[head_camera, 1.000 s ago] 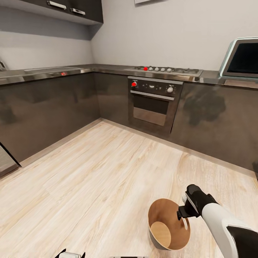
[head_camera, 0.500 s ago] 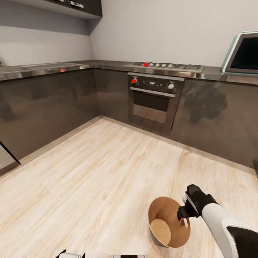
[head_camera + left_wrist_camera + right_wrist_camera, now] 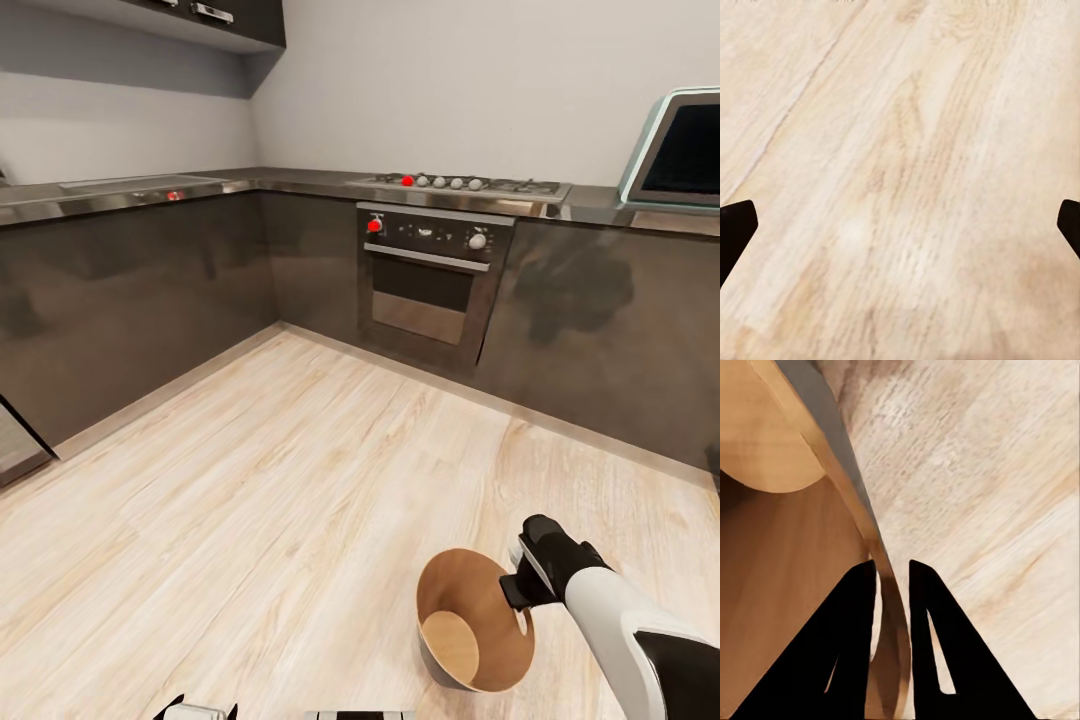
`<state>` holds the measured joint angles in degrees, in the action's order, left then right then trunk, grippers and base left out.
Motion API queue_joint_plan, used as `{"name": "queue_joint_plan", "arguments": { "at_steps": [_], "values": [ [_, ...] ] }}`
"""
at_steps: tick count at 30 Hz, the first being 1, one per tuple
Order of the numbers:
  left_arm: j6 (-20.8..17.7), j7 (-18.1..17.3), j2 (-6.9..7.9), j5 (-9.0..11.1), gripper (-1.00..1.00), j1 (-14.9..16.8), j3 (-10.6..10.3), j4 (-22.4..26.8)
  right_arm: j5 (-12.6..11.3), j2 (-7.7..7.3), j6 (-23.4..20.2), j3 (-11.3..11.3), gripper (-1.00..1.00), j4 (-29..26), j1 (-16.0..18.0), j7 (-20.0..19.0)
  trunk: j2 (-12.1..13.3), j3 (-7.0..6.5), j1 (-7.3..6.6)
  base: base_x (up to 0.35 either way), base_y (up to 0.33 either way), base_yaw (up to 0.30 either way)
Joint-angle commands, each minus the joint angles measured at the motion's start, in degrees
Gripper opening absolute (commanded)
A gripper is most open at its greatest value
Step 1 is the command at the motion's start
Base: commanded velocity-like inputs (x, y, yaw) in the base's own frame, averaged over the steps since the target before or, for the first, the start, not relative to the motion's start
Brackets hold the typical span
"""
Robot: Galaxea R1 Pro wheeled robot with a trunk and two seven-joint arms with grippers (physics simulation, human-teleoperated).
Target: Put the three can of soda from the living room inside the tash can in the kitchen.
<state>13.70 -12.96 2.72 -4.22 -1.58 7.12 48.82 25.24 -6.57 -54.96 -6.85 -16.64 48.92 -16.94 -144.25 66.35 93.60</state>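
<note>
The right gripper (image 3: 891, 577) pinches the bin's (image 3: 470, 655) rim (one finger inside, one outside) above the kitchen floor (image 3: 300, 480); the left gripper (image 3: 900, 225) hangs wide open.

Trash can and right gripper shift slightly

In the head view the tash can (image 3: 470, 620), pinched at its rim by the right gripper (image 3: 518, 592), now sits a touch farther right and lower than half a second ago, and its tan floor disc lies nearer the near wall. The gripper moves with it by the same small amount. Since a second ago the camera tilts, so the oven (image 3: 432, 290) and worktop (image 3: 300, 185) appear higher.
</note>
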Motion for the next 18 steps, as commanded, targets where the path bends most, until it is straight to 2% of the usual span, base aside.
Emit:
{"name": "queue_joint_plan", "arguments": {
  "at_steps": [1, 9, 18],
  "values": [
    [0.0, 0.0, 0.0, 0.0, 1.0, 0.0, 0.0, 0.0, 0.4, -0.01, 0.0, 0.1, -1.0, 0.0, -0.1, 0.1, 0.0, 0.01, 0.01, 0.0, 0.0, 0.0],
    [0.0, 0.0, 0.0, 0.0, 1.0, 0.0, -0.1, -0.3, 0.5, -0.02, 0.0, 0.2, -1.0, 0.1, -0.1, 0.1, 0.0, 0.01, 0.01, 0.0, 0.0, 0.0],
    [-2.2, 0.1, -0.07, -0.1, 1.0, 0.2, -0.3, -0.3, 0.5, -0.01, 0.1, 0.2, -1.0, 0.1, -0.1, 0.1, 0.1, -1.98, -0.22, 0.0, 0.0, 0.0]
  ]
}}
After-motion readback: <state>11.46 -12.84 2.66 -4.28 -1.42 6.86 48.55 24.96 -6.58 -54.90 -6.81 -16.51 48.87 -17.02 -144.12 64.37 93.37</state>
